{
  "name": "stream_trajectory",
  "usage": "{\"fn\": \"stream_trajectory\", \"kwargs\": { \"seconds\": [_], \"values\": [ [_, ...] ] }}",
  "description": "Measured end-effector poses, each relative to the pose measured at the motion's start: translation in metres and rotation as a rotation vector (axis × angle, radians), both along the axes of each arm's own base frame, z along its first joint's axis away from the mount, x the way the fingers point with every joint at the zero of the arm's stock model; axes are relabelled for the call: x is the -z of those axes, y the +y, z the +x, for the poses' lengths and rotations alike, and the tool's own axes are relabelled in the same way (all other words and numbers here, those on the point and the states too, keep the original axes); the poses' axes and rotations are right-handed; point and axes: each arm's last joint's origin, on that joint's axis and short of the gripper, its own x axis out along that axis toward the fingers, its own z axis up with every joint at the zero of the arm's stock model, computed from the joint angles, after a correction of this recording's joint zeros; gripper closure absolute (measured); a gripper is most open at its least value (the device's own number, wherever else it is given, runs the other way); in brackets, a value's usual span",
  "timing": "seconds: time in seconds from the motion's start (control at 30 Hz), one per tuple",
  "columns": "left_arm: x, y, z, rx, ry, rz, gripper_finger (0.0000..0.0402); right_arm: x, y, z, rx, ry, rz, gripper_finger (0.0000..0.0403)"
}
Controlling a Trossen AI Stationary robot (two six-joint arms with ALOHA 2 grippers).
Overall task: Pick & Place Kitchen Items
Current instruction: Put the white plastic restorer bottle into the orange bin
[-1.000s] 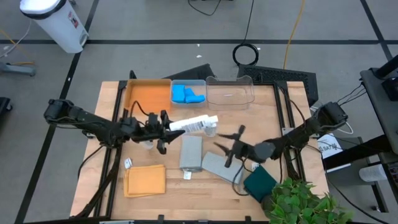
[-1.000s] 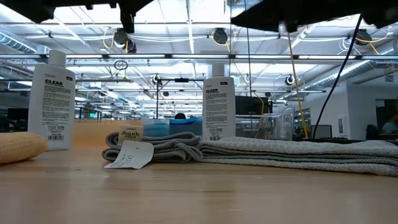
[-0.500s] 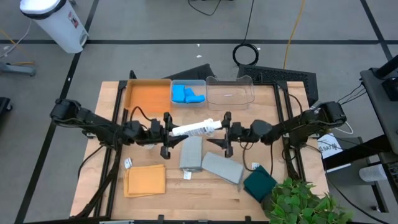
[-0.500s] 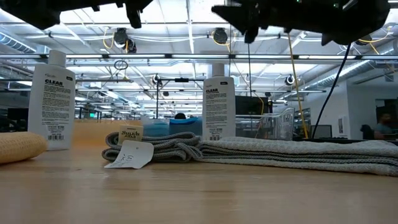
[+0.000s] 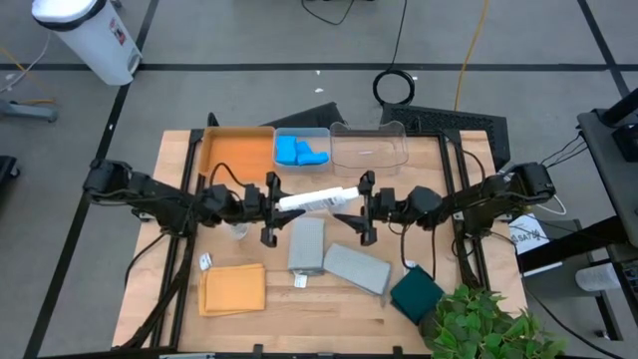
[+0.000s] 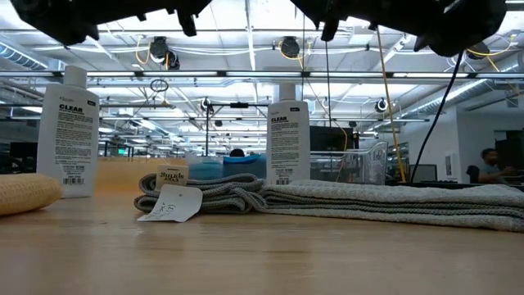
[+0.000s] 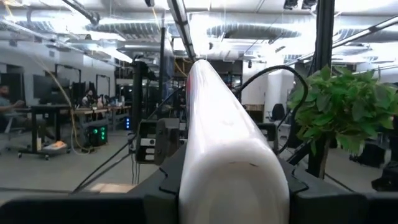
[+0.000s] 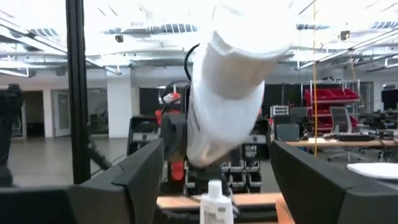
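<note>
A white capped bottle [image 5: 317, 198] hangs lying on its side above the table's middle, with my left gripper [image 5: 269, 207] shut on it; it fills the left wrist view [image 7: 227, 143]. My right gripper [image 5: 366, 207] faces it from the right, open. Its fingers stand on either side of the bottle's cap end [image 8: 233, 81], with gaps showing. Two more white bottles [image 6: 74, 131] [image 6: 288, 143] stand upright on the table. Two grey cloths [image 5: 307, 244] [image 5: 356, 267], an orange cloth [image 5: 232, 289] and a dark green cloth [image 5: 417, 291] lie flat near the front. Blue sponges [image 5: 301, 152] lie in a clear bin. My left gripper pinches the bottle's base end [image 7: 230, 186] between its two fingers, one on each side. The fingers come about level from the table's left and lie along the bottle. The bottle is lifted clear and lies nearly level, its cap end toward the table's right.
An orange tray [image 5: 237, 152] and a clear bin [image 5: 369, 148] with nothing in it stand at the far edge beside the sponge bin. A potted plant [image 5: 478, 324] overhangs the near right corner. Paper tags [image 6: 168, 205] lie by the cloths.
My right gripper has swung from above the grey cloths toward the far edge and up to the bottle's cap end, rolling until its fingers stand on either side of it. My left gripper has edged toward the table's right with the bottle, which stays lifted.
</note>
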Motion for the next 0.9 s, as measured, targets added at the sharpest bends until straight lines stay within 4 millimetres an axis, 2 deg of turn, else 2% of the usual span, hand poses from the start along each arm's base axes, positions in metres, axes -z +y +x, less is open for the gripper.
{"fn": "stream_trajectory", "kwargs": {
  "seconds": [0.1, 0.23, 0.33, 0.57, 0.77, 0.9],
  "values": [
    [0.003, 0.007, 0.012, 0.014, 0.021, 0.021, 0.0276, -0.006, -0.001, 0.004, 0.007, -0.006, -0.006, 0.0146],
    [0.005, 0.015, 0.033, 0.032, 0.035, 0.054, 0.0276, -0.005, 0.0, 0.014, 0.008, 0.004, -0.002, 0.0147],
    [0.001, 0.021, 0.04, 0.026, -0.005, 0.096, 0.0276, -0.008, -0.001, 0.018, 0.014, -0.034, -0.002, 0.0148],
    [-0.004, 0.033, 0.038, 0.008, -0.083, 0.109, 0.0276, -0.012, -0.003, 0.015, 0.037, -0.131, 0.018, 0.0177],
    [-0.02, 0.038, 0.029, 0.07, -0.257, 0.087, 0.0276, -0.013, -0.008, 0.014, 0.136, -0.137, 0.002, 0.0215],
    [-0.017, 0.038, 0.031, 0.088, -0.228, 0.071, 0.0276, -0.016, -0.008, 0.013, 0.086, -0.17, -0.024, 0.0232]
  ]
}}
